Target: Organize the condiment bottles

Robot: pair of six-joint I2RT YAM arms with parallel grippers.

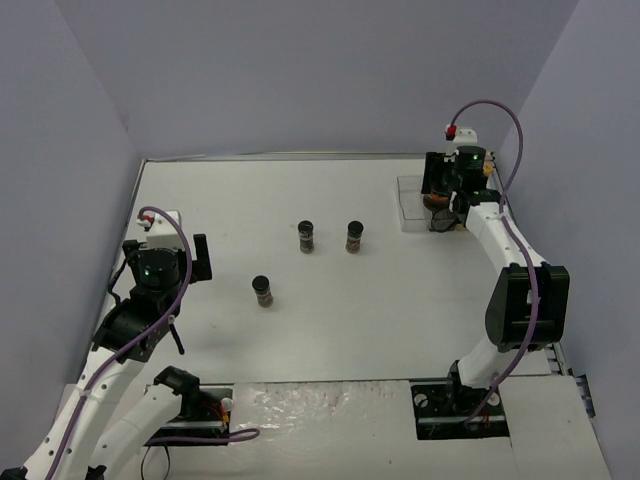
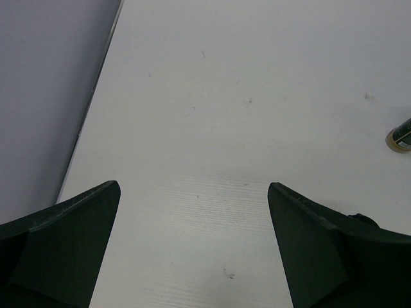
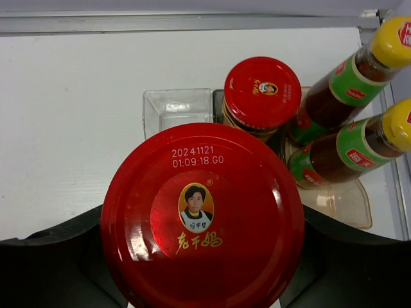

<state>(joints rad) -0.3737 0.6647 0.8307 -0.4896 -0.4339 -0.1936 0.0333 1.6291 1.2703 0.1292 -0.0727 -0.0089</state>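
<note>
My right gripper (image 3: 204, 260) is shut on a squat red-lidded jar (image 3: 202, 218), its fingers flanking the lid; it is at the tray (image 1: 408, 208) at the back right. A second red-lidded jar (image 3: 262, 93) stands in the tray's middle part, just beyond the held one. Two slim yellow-capped bottles (image 3: 359, 70) (image 3: 359, 151) lean in the amber compartment (image 3: 347, 204) to the right. Three small black-capped jars (image 1: 306, 236) (image 1: 354, 237) (image 1: 262, 290) stand on the open table. My left gripper (image 2: 194, 186) hangs open over bare table at the left, holding nothing.
The tray's clear left compartment (image 3: 176, 106) holds nothing. A black-capped jar (image 2: 399, 136) shows at the right edge of the left wrist view. Grey walls close the table on the left, back and right; the tray sits near the right wall.
</note>
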